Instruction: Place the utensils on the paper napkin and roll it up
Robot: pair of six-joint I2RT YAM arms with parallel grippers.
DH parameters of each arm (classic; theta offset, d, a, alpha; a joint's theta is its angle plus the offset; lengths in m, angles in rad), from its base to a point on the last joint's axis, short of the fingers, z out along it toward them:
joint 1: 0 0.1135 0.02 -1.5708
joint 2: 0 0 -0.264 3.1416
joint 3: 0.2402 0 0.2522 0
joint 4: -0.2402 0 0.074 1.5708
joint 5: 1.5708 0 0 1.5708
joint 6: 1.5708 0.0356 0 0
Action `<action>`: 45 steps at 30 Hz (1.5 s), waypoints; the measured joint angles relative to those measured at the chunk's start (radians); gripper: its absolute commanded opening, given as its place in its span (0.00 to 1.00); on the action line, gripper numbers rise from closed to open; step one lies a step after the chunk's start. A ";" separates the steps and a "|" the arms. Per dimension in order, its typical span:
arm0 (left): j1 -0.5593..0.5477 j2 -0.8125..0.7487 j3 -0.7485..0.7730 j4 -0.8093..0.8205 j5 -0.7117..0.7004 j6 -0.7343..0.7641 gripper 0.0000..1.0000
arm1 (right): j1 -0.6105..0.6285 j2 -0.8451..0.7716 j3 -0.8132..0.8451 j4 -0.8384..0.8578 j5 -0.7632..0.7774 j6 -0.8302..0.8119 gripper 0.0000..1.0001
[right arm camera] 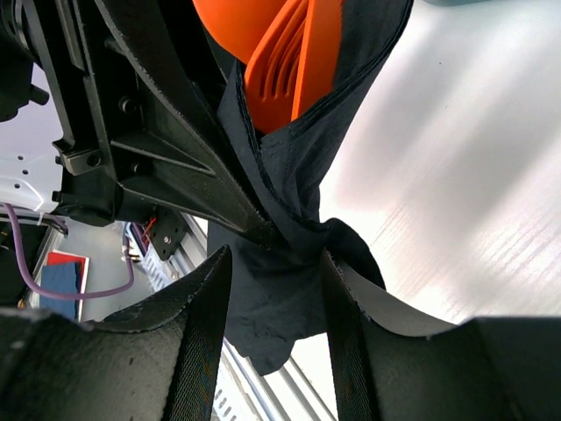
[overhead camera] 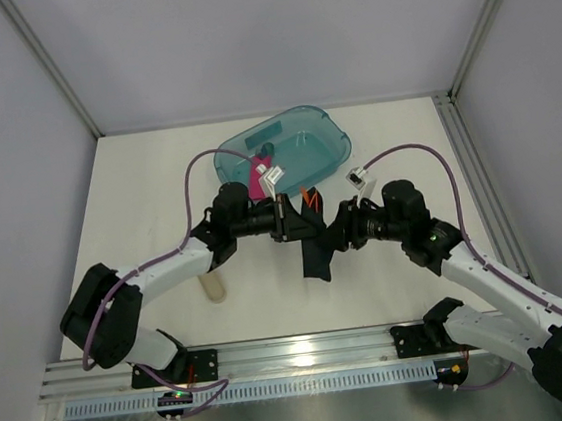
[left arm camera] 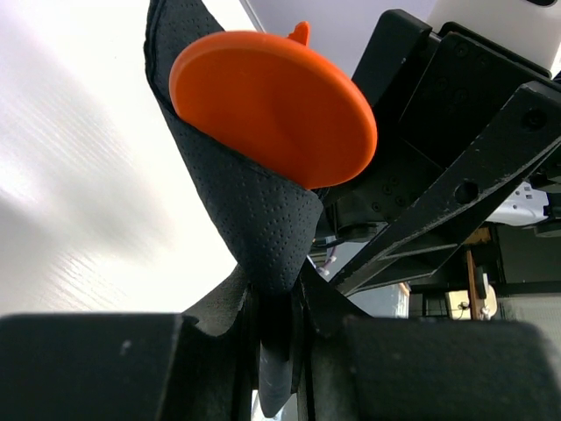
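The black paper napkin (overhead camera: pixel 315 255) hangs folded above the table between my two grippers, wrapped round the orange utensils (overhead camera: pixel 308 199). In the left wrist view an orange spoon bowl (left arm camera: pixel 272 105) pokes out of the napkin (left arm camera: pixel 254 219), and my left gripper (left arm camera: pixel 276 320) is shut on the napkin's lower fold. In the right wrist view orange fork tines and a handle (right arm camera: pixel 280 61) stick out of the napkin (right arm camera: pixel 272 324). My right gripper (right arm camera: pixel 273 281) is open, with its fingers on either side of the hanging napkin. In the top view the left gripper (overhead camera: pixel 298 224) and the right gripper (overhead camera: pixel 338 230) face each other.
A teal translucent tub (overhead camera: pixel 328 135) stands just behind the grippers, with a pink flat bar (overhead camera: pixel 257 179) at its near edge. A pale beige tube (overhead camera: pixel 212 286) lies on the table beside the left arm. A metal rail (overhead camera: pixel 296 355) runs along the near edge.
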 measured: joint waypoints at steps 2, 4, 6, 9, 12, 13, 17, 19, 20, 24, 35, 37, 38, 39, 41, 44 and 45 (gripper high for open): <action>-0.005 -0.002 0.000 -0.002 -0.005 0.000 0.00 | 0.000 0.000 -0.006 0.008 0.000 0.001 0.48; -0.008 -0.006 0.000 -0.008 -0.006 0.000 0.00 | 0.000 -0.002 -0.015 0.015 0.000 0.001 0.48; -0.010 -0.016 0.000 -0.018 -0.010 0.001 0.00 | 0.000 -0.010 -0.021 0.014 0.002 0.001 0.48; -0.010 -0.032 0.000 -0.035 -0.021 0.009 0.00 | 0.000 -0.029 -0.026 0.010 0.008 0.000 0.48; -0.010 -0.047 0.002 -0.056 -0.034 0.023 0.00 | 0.000 -0.050 -0.026 0.002 0.010 0.000 0.48; -0.010 -0.051 0.002 -0.061 -0.038 0.026 0.00 | 0.000 -0.056 -0.026 -0.001 0.010 0.000 0.48; -0.013 -0.058 0.006 -0.073 -0.051 0.028 0.00 | 0.002 -0.065 -0.026 -0.002 0.011 0.000 0.48; -0.016 -0.059 0.008 -0.075 -0.057 0.029 0.00 | 0.002 -0.066 -0.026 -0.002 0.011 0.000 0.48; -0.017 -0.059 0.009 -0.076 -0.059 0.029 0.00 | 0.004 -0.066 -0.026 -0.002 0.011 0.000 0.49; -0.020 -0.063 0.010 -0.084 -0.071 0.030 0.00 | 0.010 -0.066 -0.034 -0.003 0.011 0.001 0.50; -0.020 -0.091 0.010 -0.104 -0.095 0.031 0.00 | 0.014 -0.105 -0.051 -0.055 0.068 0.002 0.50; -0.020 -0.103 0.010 -0.108 -0.095 0.031 0.00 | 0.014 -0.121 -0.056 -0.058 0.076 0.008 0.51; -0.020 -0.113 0.010 -0.112 -0.096 0.031 0.00 | 0.014 -0.128 -0.059 -0.056 0.076 0.015 0.51; -0.020 -0.123 0.011 -0.115 -0.095 0.030 0.00 | 0.014 -0.136 -0.063 -0.051 0.075 0.022 0.51; -0.020 -0.141 0.013 -0.119 -0.095 0.030 0.00 | 0.014 -0.155 -0.072 -0.036 0.070 0.034 0.52; -0.020 -0.166 0.019 -0.121 -0.095 0.029 0.00 | 0.014 -0.182 -0.077 -0.010 0.053 0.051 0.52; -0.020 -0.173 0.023 -0.123 -0.095 0.029 0.00 | 0.014 -0.190 -0.078 0.000 0.047 0.056 0.52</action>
